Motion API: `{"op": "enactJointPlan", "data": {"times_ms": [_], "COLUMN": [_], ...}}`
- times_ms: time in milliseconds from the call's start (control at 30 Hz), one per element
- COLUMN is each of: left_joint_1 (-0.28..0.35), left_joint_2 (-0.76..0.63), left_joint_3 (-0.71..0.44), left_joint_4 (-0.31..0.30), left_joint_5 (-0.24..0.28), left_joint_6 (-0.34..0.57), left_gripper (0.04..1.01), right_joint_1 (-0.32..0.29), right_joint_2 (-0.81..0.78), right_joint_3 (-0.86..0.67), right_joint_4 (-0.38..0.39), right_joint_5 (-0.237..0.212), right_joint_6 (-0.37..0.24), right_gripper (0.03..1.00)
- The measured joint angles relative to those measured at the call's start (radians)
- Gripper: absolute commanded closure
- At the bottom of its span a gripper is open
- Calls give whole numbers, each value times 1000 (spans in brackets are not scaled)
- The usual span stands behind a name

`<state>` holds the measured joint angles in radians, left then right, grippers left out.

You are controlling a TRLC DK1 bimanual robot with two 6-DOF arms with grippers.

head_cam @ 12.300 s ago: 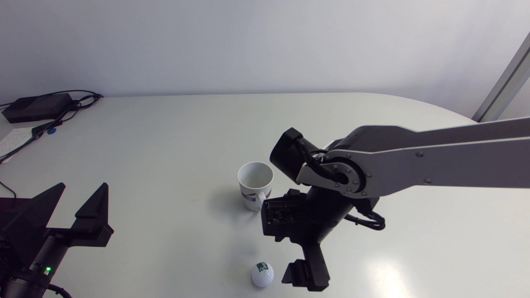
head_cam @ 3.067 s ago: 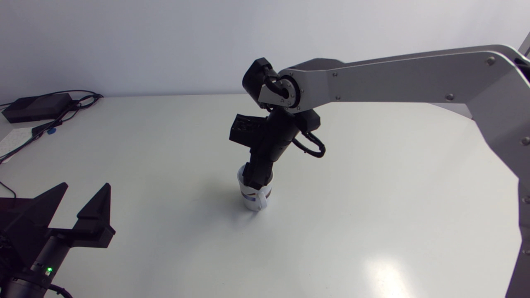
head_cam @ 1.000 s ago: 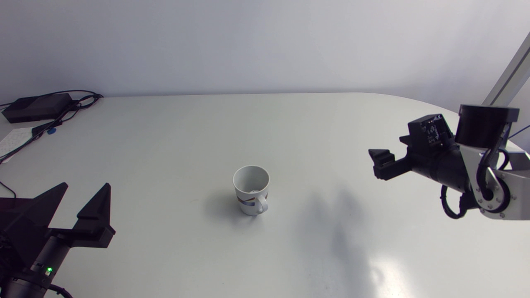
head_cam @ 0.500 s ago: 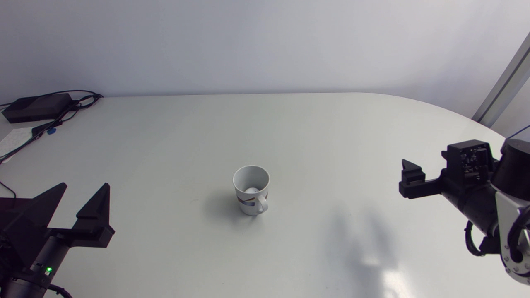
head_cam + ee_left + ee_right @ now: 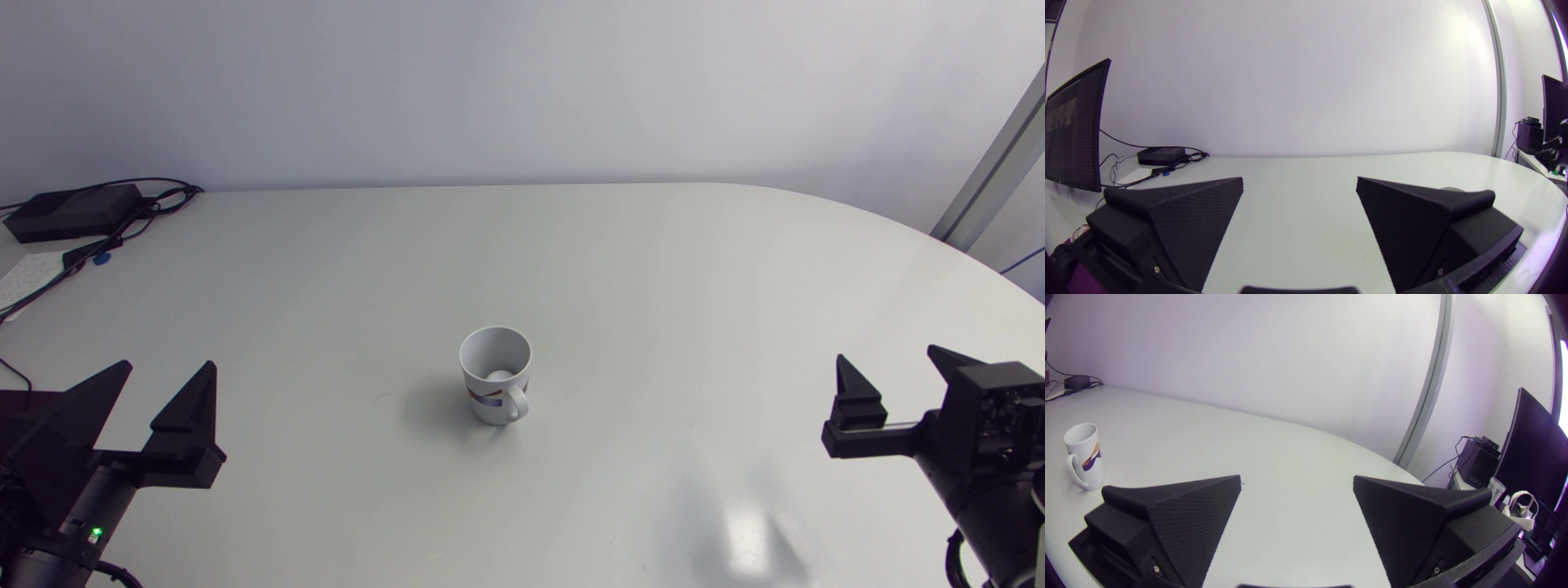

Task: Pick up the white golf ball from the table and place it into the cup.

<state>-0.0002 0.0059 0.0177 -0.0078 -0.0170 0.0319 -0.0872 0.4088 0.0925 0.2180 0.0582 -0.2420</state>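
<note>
Pale, glossy bench (image 5: 653, 269) fills the head view, rounded along its far right edge, with a soft glare patch near the right arm. At the far left corner lie a black box (image 5: 69, 211), a tangle of dark cables (image 5: 122, 229) and a sheet of paper (image 5: 24, 273).

Near the middle of the bench a white cup (image 5: 488, 408) stands upright, its handle turned toward the near edge. The white golf ball (image 5: 498, 376) lies inside it, at the bottom. Only the head view looks down into the cup, so only there does the ball show.

The right wrist view sees the cup (image 5: 1086, 457) from the side, well apart from the right jaws and off beside the finger nearer it. That view shows the cup's coloured stripe and its handle, while its wall hides the ball.

In the left wrist view the cup is almost wholly hidden behind one finger. A thin pale sliver above that finger may be its rim, too small to be sure. The same view shows the black box (image 5: 1161, 155) across the bench.

Left jaws stand spread wide at the near left corner, with bare bench between the fingers (image 5: 184, 400). Right jaws are likewise spread wide at the near right, gripping nothing, with one of the fingers (image 5: 853, 396) pointing away across the bench. Both arms are cut off by the head view's edges.
</note>
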Motion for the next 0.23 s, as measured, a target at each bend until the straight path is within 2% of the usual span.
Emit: {"op": "enactJointPlan", "data": {"times_ms": [233], "left_joint_1": [0], "left_joint_2": [0], "left_joint_3": [0], "left_joint_4": [0], "left_joint_5": [0], "left_joint_6": [0], "left_gripper": [51], "right_joint_1": [0], "right_joint_2": [-261], "right_joint_3": [-43], "right_joint_4": [-177], "right_joint_5": [14], "right_joint_6": [0], "right_gripper": [70]}}
